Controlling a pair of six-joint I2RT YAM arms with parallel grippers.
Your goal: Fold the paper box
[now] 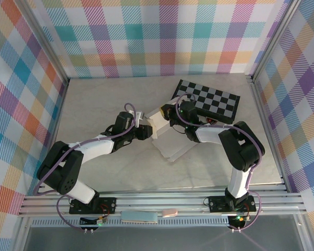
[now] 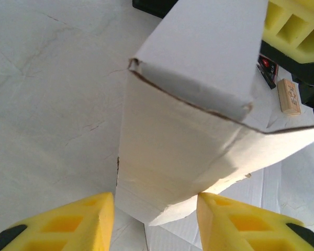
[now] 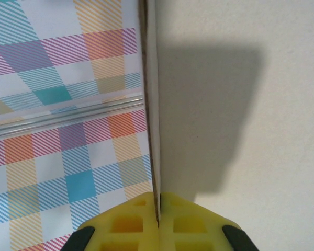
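The white paper box (image 1: 172,149) lies partly folded in the middle of the table, one wall raised. In the left wrist view the paper box (image 2: 188,136) stands on edge with a folded flap on top, and its lower corner dips between the yellow fingers. My left gripper (image 2: 156,196) is open. Its right finger touches the flap's edge and its left finger stays just clear. From the top, my left gripper (image 1: 145,130) is at the box's left side. My right gripper (image 3: 158,201) is shut on the thin upright edge of the paper box (image 3: 153,130), and sits at the box's far corner (image 1: 170,111).
A black-and-grey chequered board (image 1: 212,100) lies just behind the right gripper, tilted toward the back right. Plaid walls close in the left, back and right sides. A metal rail (image 1: 162,201) runs along the near edge by the arm bases.
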